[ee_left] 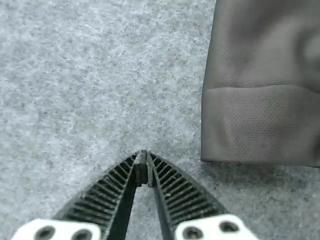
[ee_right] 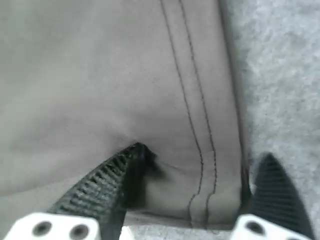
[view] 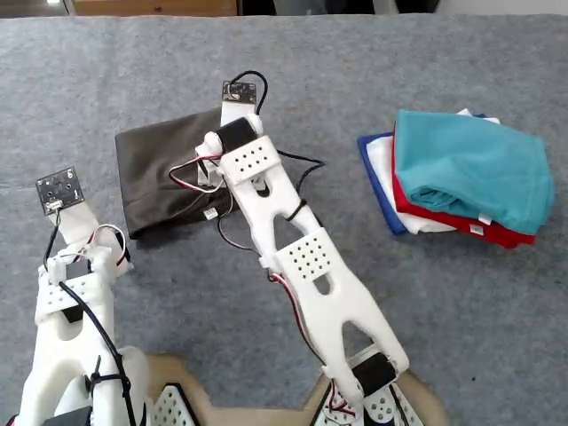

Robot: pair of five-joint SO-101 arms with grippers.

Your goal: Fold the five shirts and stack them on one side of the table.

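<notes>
In the high view, a folded dark grey-brown fabric shirt (view: pixel 164 177) is seen flat on the grey felt-covered table (view: pixel 106 71). It lies well apart from a stack of four folded shirts (view: pixel 461 177), which it is presumably meant to join. The white right arm (view: pixel 293 240) is stretched over its edge nearest that stack.

In the left wrist view, the left gripper (ee_left: pixel 142 162) is closed and empty, just beside the shirt.

In the right wrist view, the right gripper (ee_right: pixel 200 165) is spread open astride the stitched hem, seemingly so the edge can be pinched.
</notes>
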